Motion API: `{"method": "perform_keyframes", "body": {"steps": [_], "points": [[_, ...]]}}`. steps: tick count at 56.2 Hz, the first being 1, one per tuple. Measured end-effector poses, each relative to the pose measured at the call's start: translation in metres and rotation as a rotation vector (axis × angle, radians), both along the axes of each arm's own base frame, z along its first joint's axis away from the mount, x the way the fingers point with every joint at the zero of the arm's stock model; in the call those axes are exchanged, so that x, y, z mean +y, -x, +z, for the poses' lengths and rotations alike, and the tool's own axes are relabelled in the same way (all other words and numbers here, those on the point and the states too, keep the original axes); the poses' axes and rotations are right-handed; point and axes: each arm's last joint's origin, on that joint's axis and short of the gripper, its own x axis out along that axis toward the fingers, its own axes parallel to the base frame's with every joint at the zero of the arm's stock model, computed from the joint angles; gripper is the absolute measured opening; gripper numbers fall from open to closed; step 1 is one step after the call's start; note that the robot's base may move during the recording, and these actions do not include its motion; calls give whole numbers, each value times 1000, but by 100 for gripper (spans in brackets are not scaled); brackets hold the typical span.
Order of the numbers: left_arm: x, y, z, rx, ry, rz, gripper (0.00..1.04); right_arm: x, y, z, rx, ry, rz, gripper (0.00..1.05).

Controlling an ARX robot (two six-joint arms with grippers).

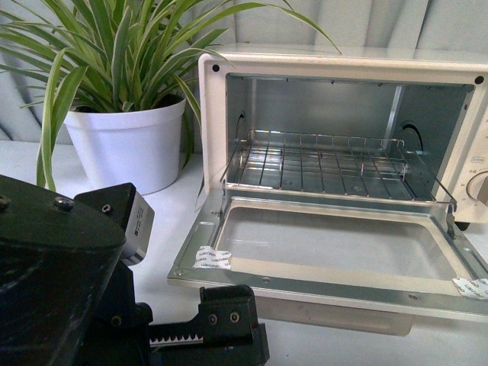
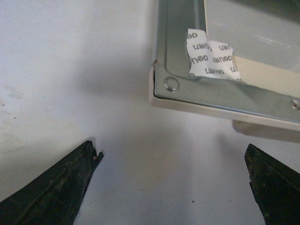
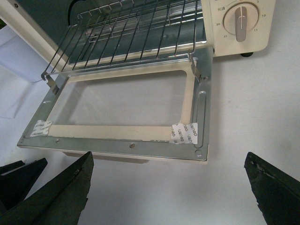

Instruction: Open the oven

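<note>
The cream-white oven [image 1: 216, 122] stands at the right with its glass door [image 1: 335, 245] folded flat down. The metal interior and wire rack [image 1: 320, 162] show. The pale handle [image 1: 343, 313] hangs under the door's front edge. My left gripper [image 2: 171, 157] is open and empty over the white table, just in front of the door's left corner [image 2: 161, 91]. My right gripper [image 3: 168, 161] is open and empty in front of the door's right corner [image 3: 199, 152]. The left arm's black body [image 1: 61, 282] fills the lower left of the front view.
A spider plant in a white pot [image 1: 126, 141] stands left of the oven. Torn tape scraps [image 1: 210, 259] stick to the door frame. The oven's timer dial [image 3: 240, 21] is on its right panel. White table [image 2: 70, 70] lies under both grippers.
</note>
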Motion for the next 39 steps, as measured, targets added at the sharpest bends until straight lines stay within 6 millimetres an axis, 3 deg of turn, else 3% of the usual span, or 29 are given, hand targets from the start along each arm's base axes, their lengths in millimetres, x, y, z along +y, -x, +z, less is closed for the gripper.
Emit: {"method": "perform_keyframes", "body": {"steps": [9,27,39], "points": [[9,16,6,-57,-145,-56,98,0,2,2,-15,-9,8,95],[41,54,66,-385,-263,-102,98,0,15,2,-119,52,23,95],[70,86,79,-557,-297,-49,98,-3,34,-3,-225,101,10,95]]}}
